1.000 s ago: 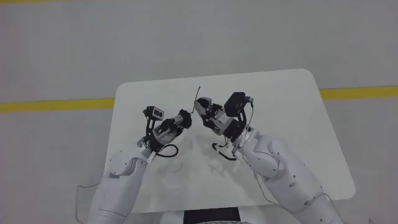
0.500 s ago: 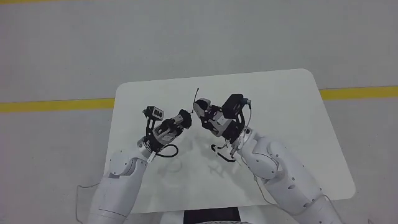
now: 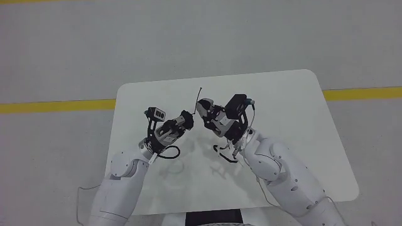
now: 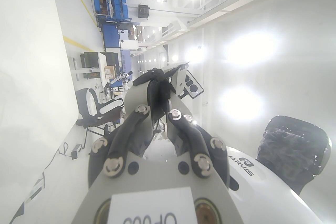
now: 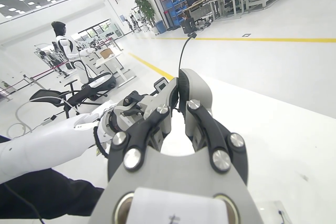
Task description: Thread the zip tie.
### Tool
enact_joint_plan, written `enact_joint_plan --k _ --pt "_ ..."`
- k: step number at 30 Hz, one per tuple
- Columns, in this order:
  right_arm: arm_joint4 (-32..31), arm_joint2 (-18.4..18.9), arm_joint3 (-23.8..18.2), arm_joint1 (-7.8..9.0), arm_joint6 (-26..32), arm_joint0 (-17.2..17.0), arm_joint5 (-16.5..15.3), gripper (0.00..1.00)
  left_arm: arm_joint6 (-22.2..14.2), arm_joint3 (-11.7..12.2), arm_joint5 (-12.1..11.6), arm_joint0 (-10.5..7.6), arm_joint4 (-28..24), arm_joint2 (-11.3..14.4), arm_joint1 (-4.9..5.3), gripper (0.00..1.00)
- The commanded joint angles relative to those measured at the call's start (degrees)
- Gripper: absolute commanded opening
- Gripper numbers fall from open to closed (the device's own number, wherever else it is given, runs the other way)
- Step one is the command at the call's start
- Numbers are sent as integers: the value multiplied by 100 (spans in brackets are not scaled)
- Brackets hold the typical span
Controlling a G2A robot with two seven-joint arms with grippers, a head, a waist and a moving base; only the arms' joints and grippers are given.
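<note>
Grey floor crossed by a yellow line (image 3: 63, 105) lies around the white table (image 3: 282, 100). In the top view, both arms meet above the table, toward 9 o'clock from its middle. The right claw (image 3: 201, 108) is closed on the black zip tie (image 3: 200, 95). The thin strap runs out from between the pads toward 12 o'clock, clear of the table. In the right wrist view the strap (image 5: 181, 57) curves up from the pinched pads to a small square head at its tip. The left claw (image 3: 186, 118) sits just beside the right one, at its 8 o'clock. Its fingers (image 4: 141, 93) are pressed together on something dark, though I cannot tell what it is.
</note>
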Motion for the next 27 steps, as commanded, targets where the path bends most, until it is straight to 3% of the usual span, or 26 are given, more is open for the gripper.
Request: enact_joint_plan --k 1,27 --pt "-17 -1 7 -2 -15 -1 18 0 0 0 0 0 0 0 0 0" --pt "-56 25 -41 -9 18 -55 -17 0 0 0 0 0 0 0 0 0"
